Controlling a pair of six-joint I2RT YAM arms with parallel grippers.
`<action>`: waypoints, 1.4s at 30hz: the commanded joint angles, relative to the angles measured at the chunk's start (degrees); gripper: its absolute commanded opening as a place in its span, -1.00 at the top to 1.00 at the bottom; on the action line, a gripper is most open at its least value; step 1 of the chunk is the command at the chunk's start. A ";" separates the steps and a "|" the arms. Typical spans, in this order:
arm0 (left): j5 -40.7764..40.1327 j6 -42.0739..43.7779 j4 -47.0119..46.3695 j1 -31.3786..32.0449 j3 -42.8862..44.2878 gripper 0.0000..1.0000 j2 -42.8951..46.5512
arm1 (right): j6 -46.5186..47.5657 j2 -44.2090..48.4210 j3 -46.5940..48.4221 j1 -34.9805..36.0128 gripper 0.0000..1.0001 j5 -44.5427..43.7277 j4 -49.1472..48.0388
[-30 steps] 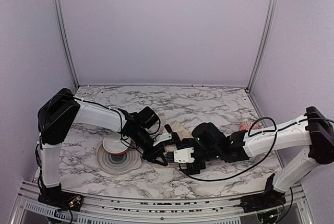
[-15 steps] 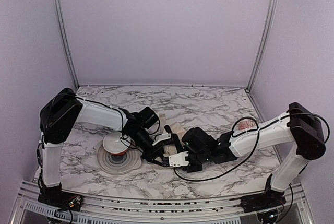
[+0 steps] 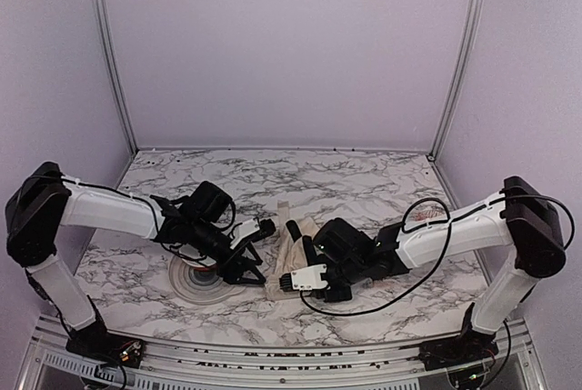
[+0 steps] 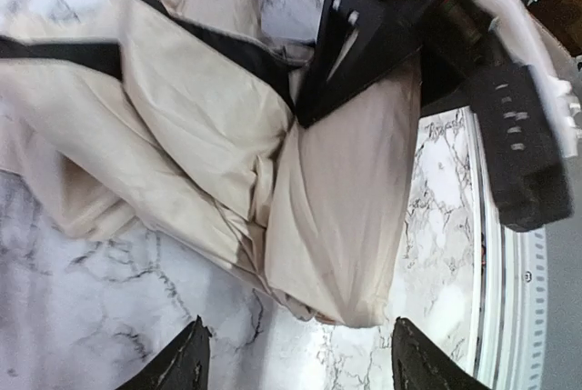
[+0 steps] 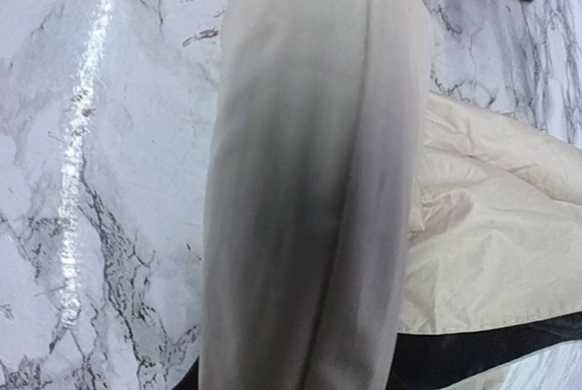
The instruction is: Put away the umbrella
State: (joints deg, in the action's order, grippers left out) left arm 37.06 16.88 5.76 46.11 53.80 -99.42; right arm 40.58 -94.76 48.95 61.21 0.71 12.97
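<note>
text: none legible | labels: none | brands: none | numbers: none

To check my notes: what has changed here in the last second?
The left fingers let go of the umbrella and drew back leftward. The right fingers moved in and closed on a fold of it. The umbrella stayed on the table.

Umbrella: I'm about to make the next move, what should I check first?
1. Right fingers clamped on the cream fabric folding umbrella: ok, a fold is pinched.
2. Left fingers open, clear of fabric: ok.
3. Fabric bundled tight: not ok, loose, crumpled, black lining showing.
4. Handle position: cannot tell, no view shows it plainly.
5. Umbrella resting on the white marble-patterned table: ok.
</note>
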 commanded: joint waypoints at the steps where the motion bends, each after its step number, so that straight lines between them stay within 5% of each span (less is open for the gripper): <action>1: -7.00 -1.57 -22.81 0.24 -10.88 -0.36 12.95 | -5.70 -3.23 2.75 -0.30 0.53 10.00 9.55; 11: -23.18 15.09 -26.85 12.93 -21.88 -0.26 22.85 | -15.80 -13.57 12.12 -9.56 0.53 29.01 21.37; 21: -34.64 27.05 -26.94 17.68 -17.32 -0.41 9.63 | -15.41 -20.15 16.17 -12.34 0.53 38.57 25.88; 28: -40.56 25.98 -26.94 18.08 -12.07 -0.41 0.46 | -13.24 -21.89 18.04 -14.76 0.54 43.45 26.65; 34: -41.36 26.33 -27.02 18.97 -11.21 -0.41 1.45 | -11.47 -23.59 19.54 -15.51 0.54 45.39 27.44; 38: -36.23 28.23 -27.67 19.04 -13.55 -0.68 4.58 | -12.22 -24.24 19.98 -16.03 0.54 46.08 26.47; 42: -40.01 28.31 -28.07 19.02 -12.11 -0.71 0.13 | -12.50 -24.37 20.38 -16.03 0.54 46.37 26.08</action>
State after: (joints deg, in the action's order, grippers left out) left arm -1.61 44.34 -21.71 64.88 41.15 -96.44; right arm 28.12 -115.31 70.37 44.51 47.92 35.83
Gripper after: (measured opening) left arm 0.855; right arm 0.239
